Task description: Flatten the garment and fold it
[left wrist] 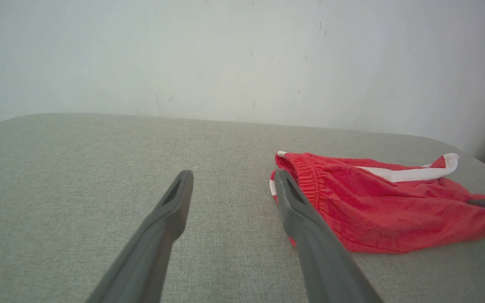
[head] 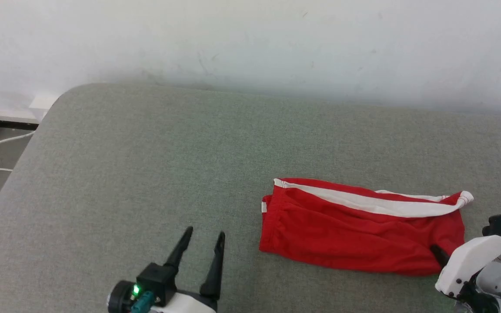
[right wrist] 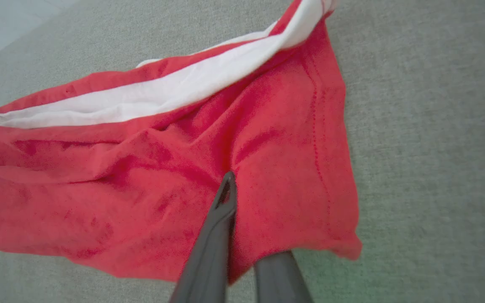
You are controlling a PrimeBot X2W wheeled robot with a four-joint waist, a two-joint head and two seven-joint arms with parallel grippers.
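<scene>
Grey-green fabric is covering the table (head: 146, 152) standing against a white wall (head: 250, 43), and the red athletic shorts (head: 355, 234) are lying on its right half, with the waistband (head: 272, 217) pointing left and the white side stripe (head: 376, 202) along the far edge. The right tool (head: 436, 251) is clamping the shorts' near right corner, one finger over the fabric and one beneath. The left tool (head: 205, 232) is hovering left of the waistband with its fingers spread apart, clear of the cloth.

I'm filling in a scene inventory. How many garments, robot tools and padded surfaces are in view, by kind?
Garments: 1 (red shorts)
Tools: 2 (left tool open, right tool shut on the shorts)
Padded surfaces: 1 (grey padded surface)
Total: 4
</scene>
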